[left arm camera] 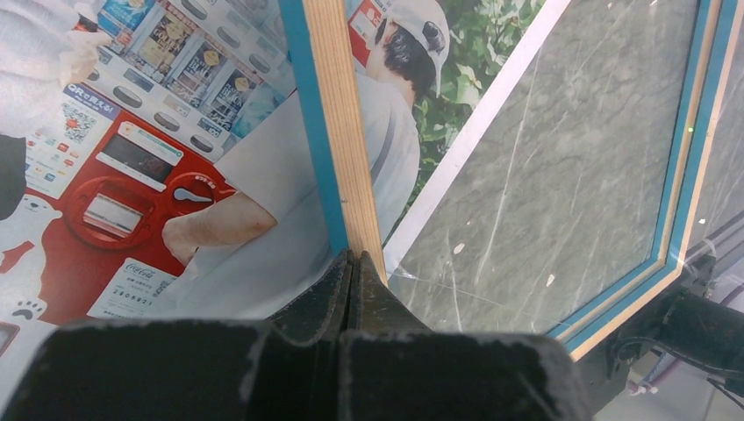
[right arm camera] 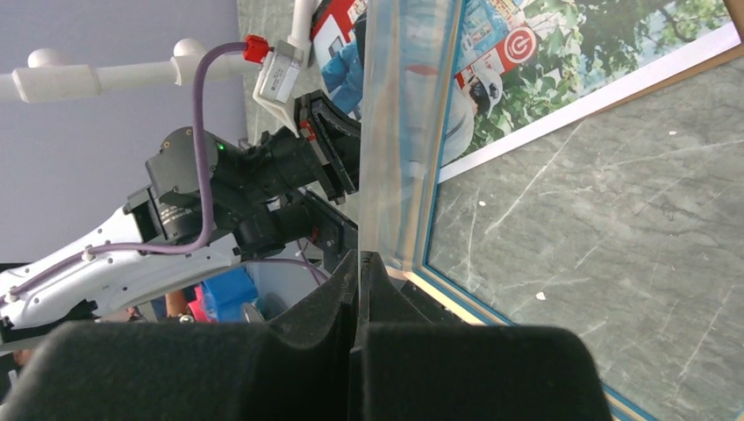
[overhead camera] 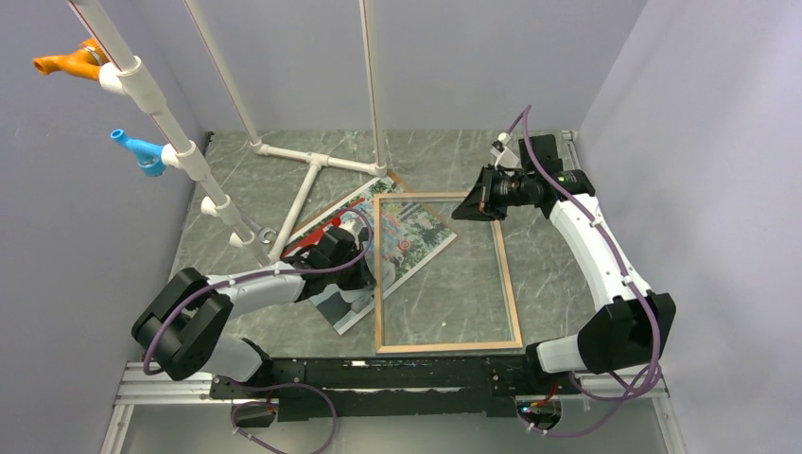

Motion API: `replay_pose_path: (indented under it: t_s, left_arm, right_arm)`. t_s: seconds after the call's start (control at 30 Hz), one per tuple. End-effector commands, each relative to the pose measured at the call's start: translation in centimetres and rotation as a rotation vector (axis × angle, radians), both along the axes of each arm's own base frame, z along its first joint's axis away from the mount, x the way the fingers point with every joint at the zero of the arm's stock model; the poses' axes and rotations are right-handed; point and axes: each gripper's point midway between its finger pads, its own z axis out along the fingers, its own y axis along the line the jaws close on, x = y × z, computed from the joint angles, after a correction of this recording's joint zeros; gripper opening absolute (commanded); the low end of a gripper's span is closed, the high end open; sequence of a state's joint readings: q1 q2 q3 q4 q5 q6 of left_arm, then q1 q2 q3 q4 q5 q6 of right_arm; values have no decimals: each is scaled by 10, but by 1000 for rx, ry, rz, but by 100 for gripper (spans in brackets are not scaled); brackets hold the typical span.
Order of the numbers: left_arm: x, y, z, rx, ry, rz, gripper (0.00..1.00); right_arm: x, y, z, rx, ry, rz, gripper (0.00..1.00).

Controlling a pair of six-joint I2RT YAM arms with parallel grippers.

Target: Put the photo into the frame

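The frame (overhead camera: 509,284), light wood face up with a clear pane, lies over the table's middle and covers the right part of the photo (overhead camera: 421,236). The photo lies picture side up and skewed, its vending machines showing in the left wrist view (left arm camera: 132,158). My left gripper (overhead camera: 367,274) is shut on the frame's left rail (left arm camera: 338,132), the fingertips pinched together (left arm camera: 355,263). My right gripper (overhead camera: 473,203) is shut on a thin clear sheet well above the frame, where the sheet (right arm camera: 399,132) shows edge-on between its fingertips (right arm camera: 360,263). The photo also shows there (right arm camera: 544,61).
A white pipe stand (overhead camera: 312,170) rests on the table at the back left, with sloping pipes carrying an orange clamp (overhead camera: 71,61) and a blue clamp (overhead camera: 142,151). A brown board edge (overhead camera: 395,180) shows under the photo's far corner. Grey walls close in on both sides.
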State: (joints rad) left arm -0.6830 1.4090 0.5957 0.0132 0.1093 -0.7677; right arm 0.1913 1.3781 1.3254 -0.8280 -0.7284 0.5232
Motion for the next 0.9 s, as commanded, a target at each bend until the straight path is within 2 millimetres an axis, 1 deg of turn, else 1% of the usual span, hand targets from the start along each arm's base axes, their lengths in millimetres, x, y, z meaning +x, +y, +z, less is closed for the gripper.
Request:
replay_pose_path:
  t_s: [0.0, 0.37, 0.47, 0.7, 0.87]
  left_arm:
    - [-10, 24, -33, 149, 54, 10, 0]
    - [-9, 25, -35, 157, 59, 8, 0]
    - [-9, 25, -36, 159, 60, 9, 0]
    - [-10, 24, -36, 160, 64, 7, 0]
    - [-9, 25, -37, 162, 63, 6, 0]
  right_arm:
    - [-10, 0, -2, -19, 24, 36, 0]
    - [-11, -2, -28, -51, 77, 49, 0]
    - [-9, -9, -35, -102, 82, 27, 0]
    - [-9, -25, -43, -208, 83, -10, 0]
    - [-9, -30, -53, -246, 91, -11, 0]
